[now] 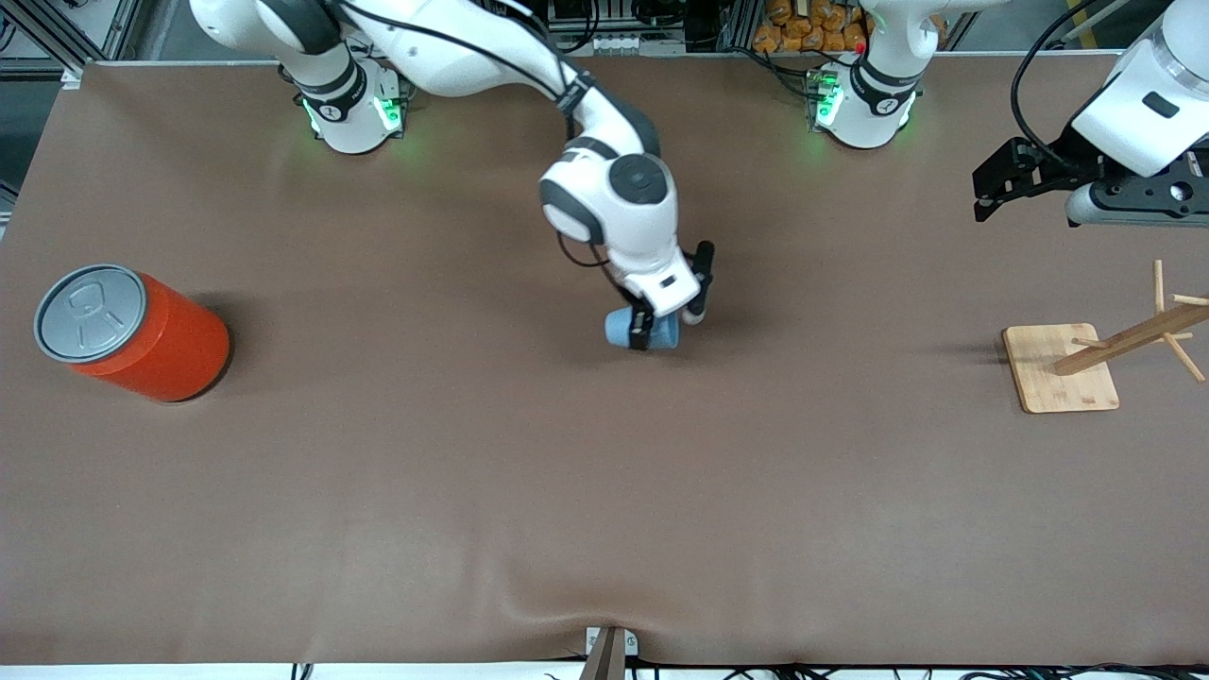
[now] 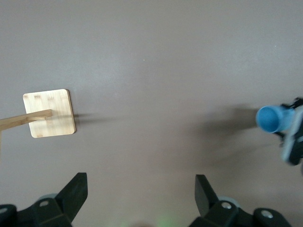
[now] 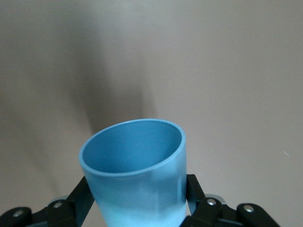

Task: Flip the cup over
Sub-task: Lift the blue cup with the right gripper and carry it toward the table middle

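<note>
No brand or writing can be read on the small, plain, matte light-blue tapered cup (image 1: 625, 327). It lies on its side in the air over the middle of the brown bench (image 1: 472, 491), clamped in the right tool (image 1: 644, 331). The left tool (image 1: 1003, 186), fingers apart, waits over the bench above the bamboo peg stand (image 1: 1060, 368).

Matte blue plastic cup (image 3: 137, 175), pale wooden rack (image 1: 1067, 364), glossy orange can (image 1: 132, 331), matt brown table (image 1: 472, 491)

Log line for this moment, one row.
right gripper: shut on cup, mid-table | cup: held sideways | left gripper: open, waiting near wooden rack
</note>
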